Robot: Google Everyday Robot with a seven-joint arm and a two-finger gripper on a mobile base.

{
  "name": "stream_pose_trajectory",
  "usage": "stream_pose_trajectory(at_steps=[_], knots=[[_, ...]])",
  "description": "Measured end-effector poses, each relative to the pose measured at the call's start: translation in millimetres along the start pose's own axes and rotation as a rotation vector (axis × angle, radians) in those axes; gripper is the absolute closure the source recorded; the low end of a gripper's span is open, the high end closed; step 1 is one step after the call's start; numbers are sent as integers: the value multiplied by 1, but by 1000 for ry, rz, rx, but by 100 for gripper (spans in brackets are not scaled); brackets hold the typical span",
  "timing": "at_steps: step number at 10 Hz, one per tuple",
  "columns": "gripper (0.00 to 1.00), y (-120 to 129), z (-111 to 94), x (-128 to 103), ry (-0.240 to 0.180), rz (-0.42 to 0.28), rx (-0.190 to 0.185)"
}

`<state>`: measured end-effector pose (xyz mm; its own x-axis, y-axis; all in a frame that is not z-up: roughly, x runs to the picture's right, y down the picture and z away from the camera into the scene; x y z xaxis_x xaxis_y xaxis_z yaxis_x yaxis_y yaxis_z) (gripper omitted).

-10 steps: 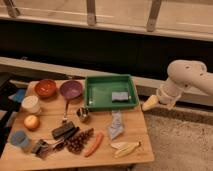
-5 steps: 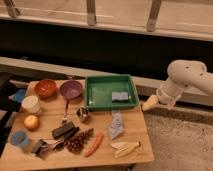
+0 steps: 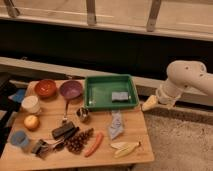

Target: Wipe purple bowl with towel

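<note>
The gripper [image 3: 150,103] hangs in the air just beyond the right edge of the wooden desk [image 3: 102,120], at the end of the white arm that comes in from 3 o'clock. Its fingers stand wide apart and hold nothing.

The towel [image 3: 116,125] lies crumpled on the desk, just in front of the green tray [image 3: 90,100], and from the fingers it is at about 8 o'clock, near but not touching. Its long axis runs roughly from 1 o'clock to 7 o'clock. The grey sponge [image 3: 119,96] inside the tray sits between 9 and 10 o'clock from the fingers, and it should not be mistaken for the cloth.

The purple bowl [image 3: 71,90] stands upright beside the left wall of the tray, at about 10 o'clock from the towel, with the red-orange bowl [image 3: 45,88] just to its left. I judge the wiping is not begun: the fingers first need to go down and left to the towel.
</note>
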<state>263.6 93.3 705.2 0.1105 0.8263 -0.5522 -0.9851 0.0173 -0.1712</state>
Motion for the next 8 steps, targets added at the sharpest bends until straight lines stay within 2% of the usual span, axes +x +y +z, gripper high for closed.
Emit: stream_pose_trajectory(at_steps=[1, 4, 5, 6, 7, 8], knots=[[20, 11, -2, -3, -18, -30, 15], [20, 70, -1, -17, -60, -137, 35], [20, 88, 4, -15, -57, -169, 29], [20, 110, 14, -7, -34, -218, 29], [20, 119, 18, -6, -27, -237, 26], [20, 117, 18, -5, -28, -237, 30]])
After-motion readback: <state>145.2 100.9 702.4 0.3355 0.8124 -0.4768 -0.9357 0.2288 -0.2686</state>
